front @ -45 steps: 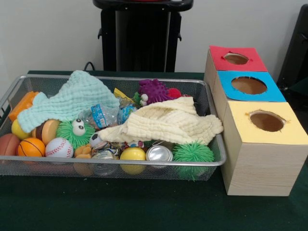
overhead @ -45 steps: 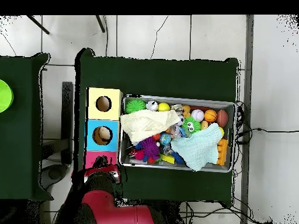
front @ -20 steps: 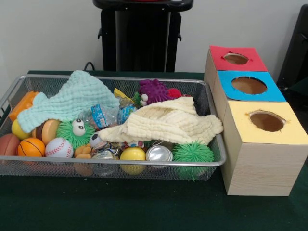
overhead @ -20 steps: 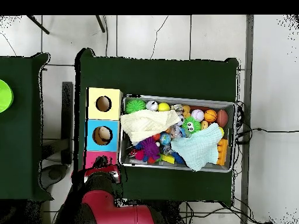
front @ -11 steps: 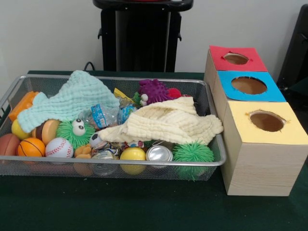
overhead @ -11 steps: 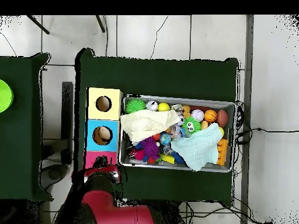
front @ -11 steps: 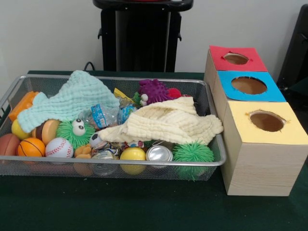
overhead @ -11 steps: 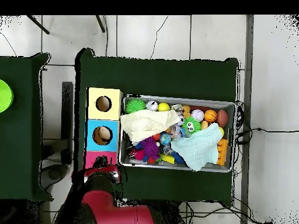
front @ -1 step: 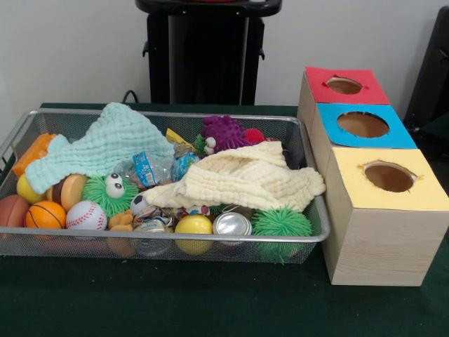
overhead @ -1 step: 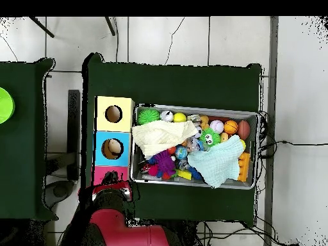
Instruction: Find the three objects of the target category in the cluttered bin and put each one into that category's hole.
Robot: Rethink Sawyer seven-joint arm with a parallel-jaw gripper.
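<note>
Gripper hidden, red arm [overhead @ -1 step: 122, 227] over red box [front @ -1 step: 344, 85], cluttered bin [front @ -1 step: 309, 235]

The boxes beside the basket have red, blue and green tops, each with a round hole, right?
Not quite. The front view shows the boxes beside the basket topped red, blue and yellow, not green. The yellow top is the nearest one. Each does have a round hole.
</note>
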